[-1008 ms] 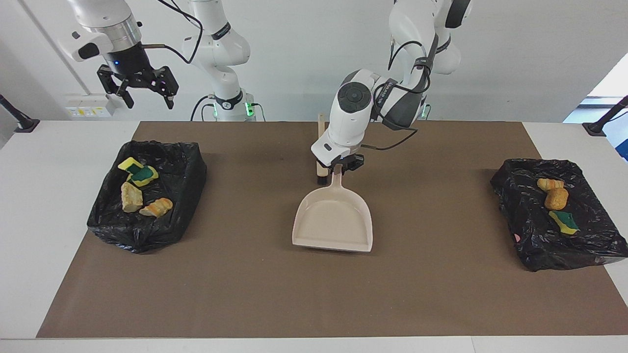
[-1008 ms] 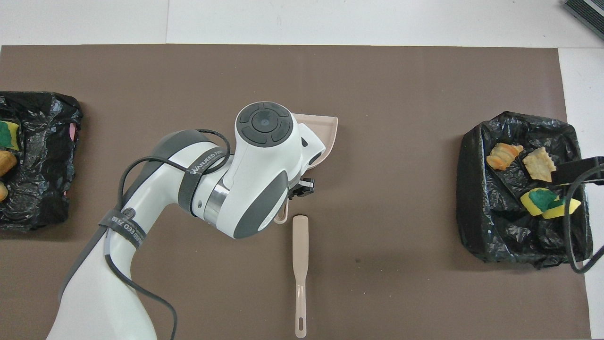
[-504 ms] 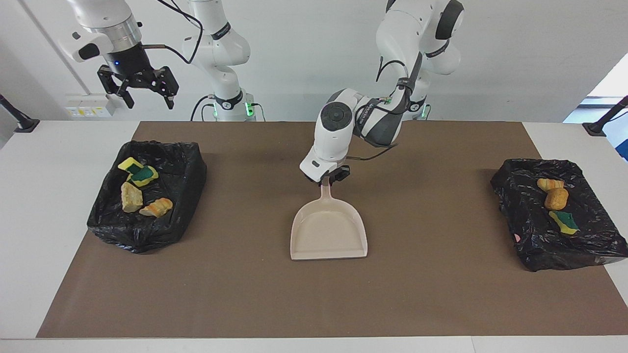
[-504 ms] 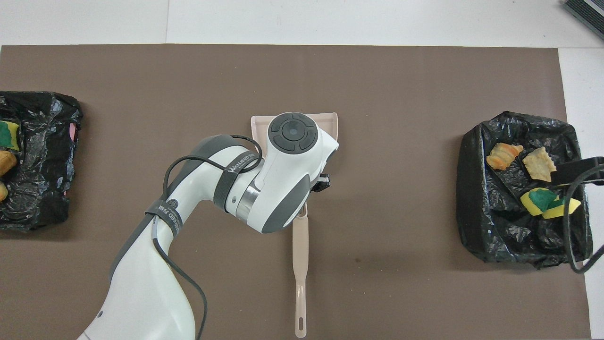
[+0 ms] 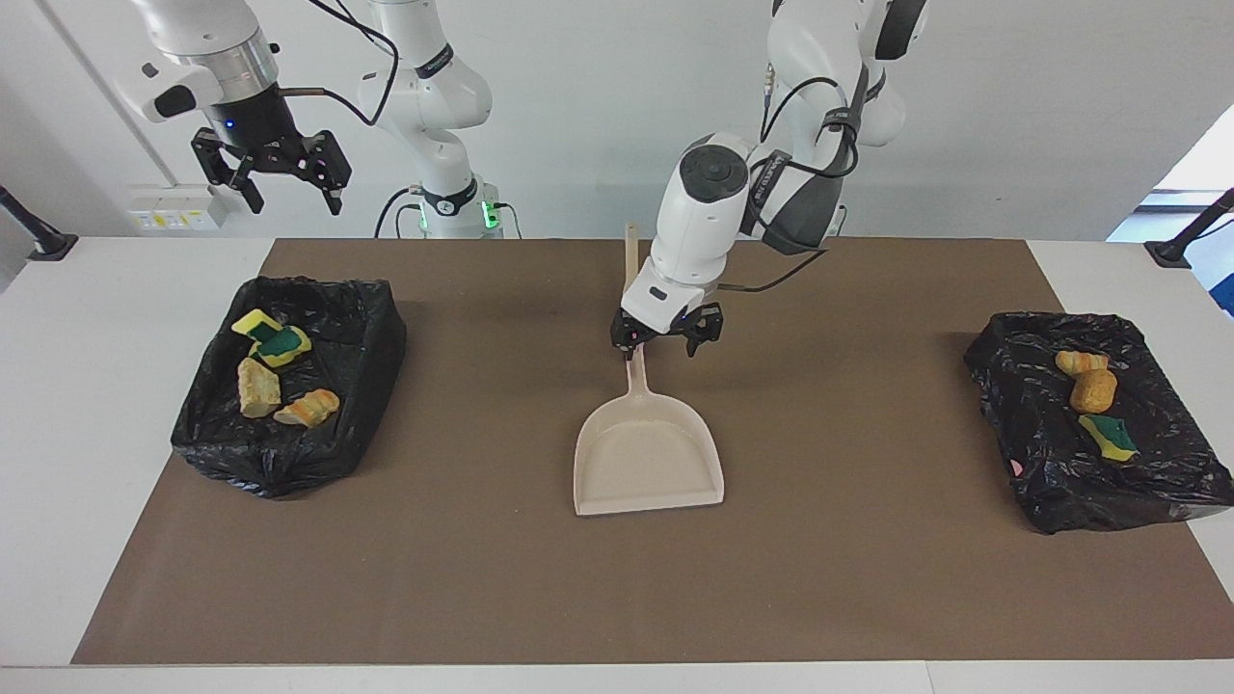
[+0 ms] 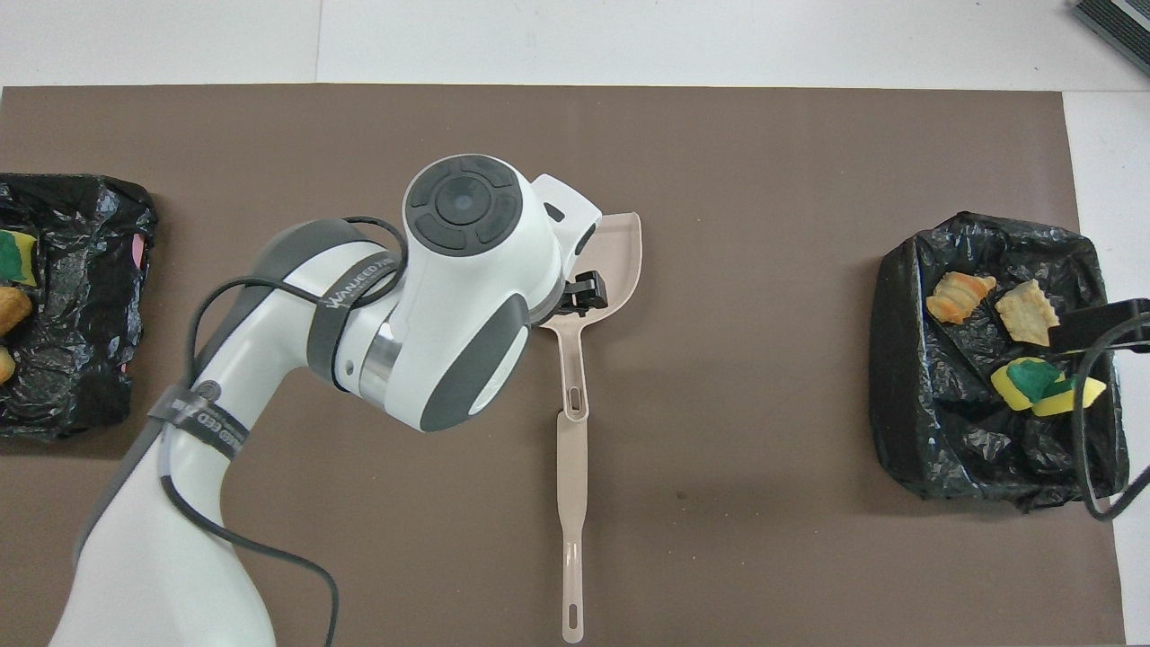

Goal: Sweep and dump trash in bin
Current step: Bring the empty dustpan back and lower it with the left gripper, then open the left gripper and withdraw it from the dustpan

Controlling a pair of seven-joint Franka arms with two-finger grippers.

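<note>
I count seven scraps of trash, all lying loose in the two black-lined bins. The bin (image 5: 289, 386) at the right arm's end holds four: two yellow sponge pieces (image 5: 273, 337) with green backs, a tan lump (image 5: 258, 387), an orange-beige lump (image 5: 308, 408). The bin (image 5: 1099, 424) at the left arm's end holds three: two orange lumps (image 5: 1087, 379), one green-backed sponge piece (image 5: 1109, 437).

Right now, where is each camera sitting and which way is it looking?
Facing view: high across the table, looking back at the robots; both arms show, the left claw open over the dustpan handle, the right claw open, waiting above a bin.
Overhead view: high above the robots' end, looking steeply down; the left arm and left claw show.
Shared: dustpan, brush, trash in both bins.
</note>
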